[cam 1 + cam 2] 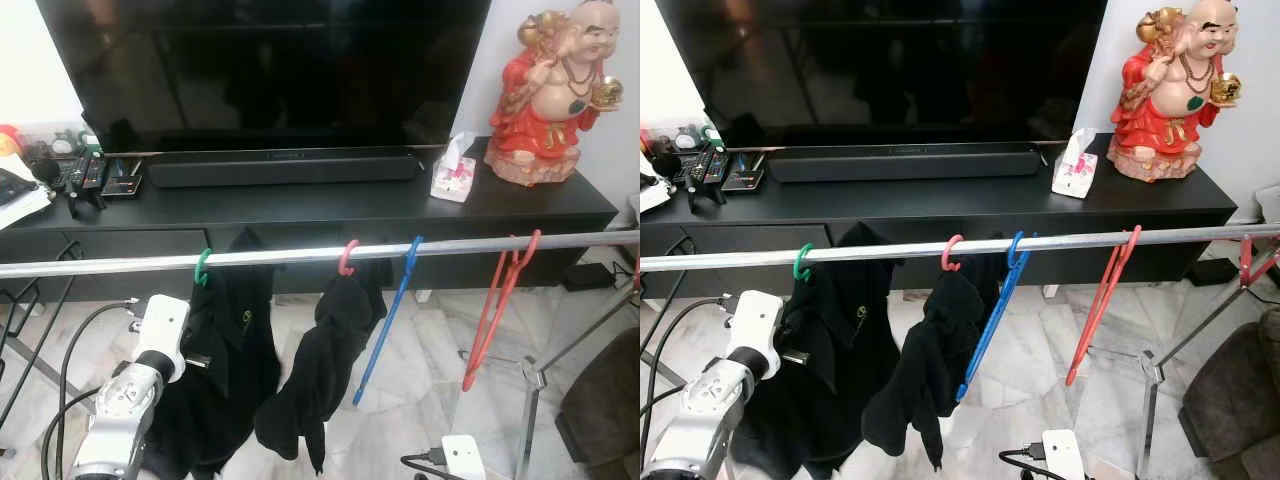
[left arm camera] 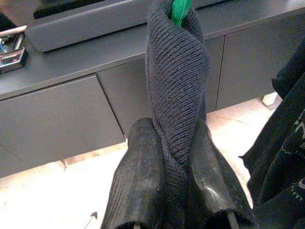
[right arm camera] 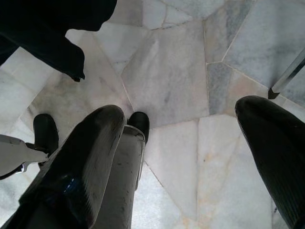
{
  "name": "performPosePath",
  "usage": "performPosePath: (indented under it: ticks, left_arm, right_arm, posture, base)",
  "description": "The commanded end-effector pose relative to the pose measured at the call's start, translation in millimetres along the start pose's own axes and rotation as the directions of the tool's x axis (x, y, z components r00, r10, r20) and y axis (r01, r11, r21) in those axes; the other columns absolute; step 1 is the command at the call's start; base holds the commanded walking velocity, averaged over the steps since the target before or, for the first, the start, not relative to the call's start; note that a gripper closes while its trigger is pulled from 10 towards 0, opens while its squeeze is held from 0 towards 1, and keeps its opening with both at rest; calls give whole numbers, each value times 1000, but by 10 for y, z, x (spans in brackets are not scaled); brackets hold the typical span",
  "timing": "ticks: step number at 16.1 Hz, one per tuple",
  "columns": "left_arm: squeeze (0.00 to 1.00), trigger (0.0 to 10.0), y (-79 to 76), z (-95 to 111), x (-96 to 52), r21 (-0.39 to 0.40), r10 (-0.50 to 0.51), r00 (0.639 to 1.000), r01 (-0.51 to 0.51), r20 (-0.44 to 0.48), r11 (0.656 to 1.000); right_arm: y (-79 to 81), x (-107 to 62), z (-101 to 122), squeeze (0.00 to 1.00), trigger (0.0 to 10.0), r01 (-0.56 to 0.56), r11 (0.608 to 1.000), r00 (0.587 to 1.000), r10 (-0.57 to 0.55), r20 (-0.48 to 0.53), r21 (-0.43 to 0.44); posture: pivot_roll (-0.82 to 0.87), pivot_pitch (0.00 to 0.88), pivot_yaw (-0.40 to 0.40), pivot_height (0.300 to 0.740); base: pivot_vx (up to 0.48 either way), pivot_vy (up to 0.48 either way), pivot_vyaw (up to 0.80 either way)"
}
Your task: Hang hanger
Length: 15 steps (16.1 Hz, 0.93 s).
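Observation:
A silver rail (image 1: 300, 254) runs across in front of me. A green hanger (image 1: 203, 266) hooks over it and carries a black knit garment (image 1: 235, 340). My left gripper (image 2: 174, 138) is shut on a fold of that garment just under the green hook (image 2: 180, 10). The left arm (image 1: 150, 345) reaches in from the lower left. Further right on the rail hang a pink hanger (image 1: 347, 258) with another black garment (image 1: 325, 370), a bare blue hanger (image 1: 385, 320) and a bare red hanger (image 1: 497, 300). My right gripper (image 3: 181, 119) is open, low above the marble floor.
Behind the rail stands a black TV cabinet (image 1: 300, 205) with a television (image 1: 270, 70), a soundbar (image 1: 280, 168), a tissue box (image 1: 454, 172), a red figurine (image 1: 550, 95) and remotes (image 1: 85, 175). Cables (image 1: 70, 360) trail at left. A rack leg (image 1: 530, 400) stands at right.

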<state>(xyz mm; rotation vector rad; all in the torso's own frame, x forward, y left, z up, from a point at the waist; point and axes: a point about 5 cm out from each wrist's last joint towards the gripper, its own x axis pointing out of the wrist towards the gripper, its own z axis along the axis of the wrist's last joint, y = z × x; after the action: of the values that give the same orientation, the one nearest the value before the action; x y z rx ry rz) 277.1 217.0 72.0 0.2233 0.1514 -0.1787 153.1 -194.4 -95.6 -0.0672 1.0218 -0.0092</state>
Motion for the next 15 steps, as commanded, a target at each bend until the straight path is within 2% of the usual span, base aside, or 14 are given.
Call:
performPosePath:
  ticks: [1, 3, 7, 8, 9, 15]
  left_arm:
    - [0, 0, -27, 57, -4, 12, 0, 1000, 0, 22, 1000]
    - [0, 0, -43, 79, -23, 12, 14, 999, -15, 32, 1000]
    - [0, 0, -146, 130, -104, -33, 120, 989, -118, 90, 992]
    - [0, 3529, -196, 131, -148, -38, 122, 987, -119, 101, 992]
    - [0, 10000, -244, 128, -214, -52, 121, 986, -116, 114, 992]
    - [0, 10000, -289, 26, -452, -66, 181, 979, -175, 98, 982]
  right_arm:
    - [10, -4, -26, 0, 10000, 0, 1000, 1000, 0, -6, 7]
    - [10, -4, -27, 0, 10000, 0, 1000, 1000, 0, -6, 7]
    - [13, -4, -27, 0, 10000, 1, 1000, 1000, -1, -4, 8]
    - [11, -5, -27, 0, 10000, 4, 1000, 1000, -4, -1, 15]
    - [10, -5, -27, 0, 10000, 6, 1000, 1000, -6, 0, 15]
    - [1, -5, -23, 0, 10000, 8, 1000, 1000, -9, 2, 14]
  posture:
    - [-47, 0, -10, 740]
    - [-47, 0, -10, 740]
    - [-46, 0, -7, 740]
    - [-48, 0, -5, 740]
    - [-47, 0, -5, 740]
    - [-34, 0, -12, 740]
  base:
    - [0, 0, 0]
    - [0, 0, 0]
    - [0, 0, 0]
    - [0, 0, 0]
    - [0, 0, 0]
    - [0, 0, 0]
